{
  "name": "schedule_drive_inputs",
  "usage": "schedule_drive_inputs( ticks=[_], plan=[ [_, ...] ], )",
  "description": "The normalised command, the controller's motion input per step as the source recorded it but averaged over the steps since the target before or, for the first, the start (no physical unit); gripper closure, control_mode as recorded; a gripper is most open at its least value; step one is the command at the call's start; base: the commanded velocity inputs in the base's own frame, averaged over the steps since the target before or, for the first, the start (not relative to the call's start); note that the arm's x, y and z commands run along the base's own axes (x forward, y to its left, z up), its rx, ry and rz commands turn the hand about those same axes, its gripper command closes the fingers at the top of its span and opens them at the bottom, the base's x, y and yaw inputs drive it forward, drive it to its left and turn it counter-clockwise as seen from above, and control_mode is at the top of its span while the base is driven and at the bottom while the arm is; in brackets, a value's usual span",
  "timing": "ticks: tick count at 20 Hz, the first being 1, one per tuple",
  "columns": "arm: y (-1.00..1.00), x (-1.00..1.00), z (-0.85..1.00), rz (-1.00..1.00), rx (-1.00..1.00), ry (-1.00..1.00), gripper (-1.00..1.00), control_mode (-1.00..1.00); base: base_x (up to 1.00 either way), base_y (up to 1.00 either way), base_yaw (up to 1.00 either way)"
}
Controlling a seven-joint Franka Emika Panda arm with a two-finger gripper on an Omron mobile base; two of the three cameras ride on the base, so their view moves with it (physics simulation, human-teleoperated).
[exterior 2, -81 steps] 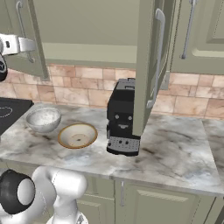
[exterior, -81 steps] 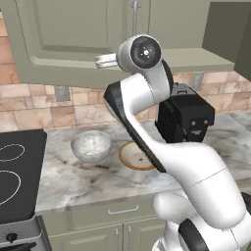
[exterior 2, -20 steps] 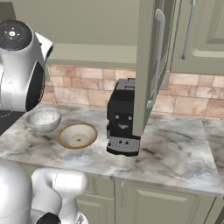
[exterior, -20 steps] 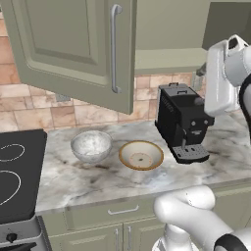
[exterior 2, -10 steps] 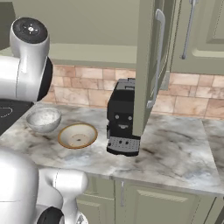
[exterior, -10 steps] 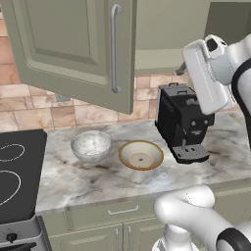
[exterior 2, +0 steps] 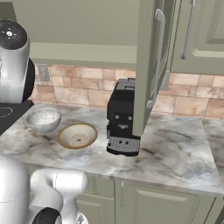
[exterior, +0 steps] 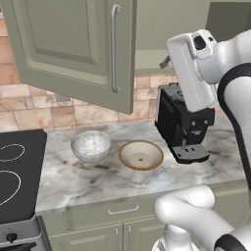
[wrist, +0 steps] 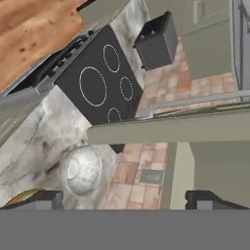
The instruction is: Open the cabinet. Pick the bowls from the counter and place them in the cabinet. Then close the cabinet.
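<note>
The white Franka Panda arm with dark joints [exterior: 196, 73] is rising from the base and bending high at the elbow, its upper links standing above the black coffee machine [exterior: 182, 122], level with the underside of the olive-green wall cabinet with long silver bar handles [exterior: 73, 49]. In the right base view a thick white link with a dark round cap [exterior 2: 13, 61] is standing upright to the left of the coffee machine. The hand is rolled over and looking down and sideways, so the black stovetop with white rings [wrist: 100, 83] is appearing above the bowl in the hand view.

The two dark fingers [wrist: 44, 199] are standing wide apart with nothing between them, one tip at the lower left and the other at the lower right of the hand view.

Both cabinet doors are swung open: one is hanging out over the grey-beige marble-patterned surface [exterior: 98, 176] to the left of the coffee machine, the other [exterior 2: 146, 65] is edge-on just to the right of it in the right base view.

The deep speckled grey-white bowl [exterior: 91, 146] is sitting on the surface to the left of the coffee machine, beside the stovetop. The wider shallow tan bowl with brown rim and cream interior [exterior: 141, 155] is lying between the speckled bowl and the coffee machine, close to both but touching neither.
</note>
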Motion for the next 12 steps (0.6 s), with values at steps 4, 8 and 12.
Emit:
schedule_drive_inputs(
  ticks=[4, 8, 12],
  plan=[
    [-0.43, 0.00, 0.00, 0.11, 0.00, -0.22, -1.00, -1.00, 0.00, 0.00, 0.00],
    [-0.16, 0.00, 0.00, 0.24, 0.00, -0.11, -1.00, -1.00, 0.00, 0.00, 0.00],
    [0.00, 0.00, 0.00, 0.26, 0.04, 0.00, -1.00, -1.00, 0.00, 0.00, 0.00]
  ],
)
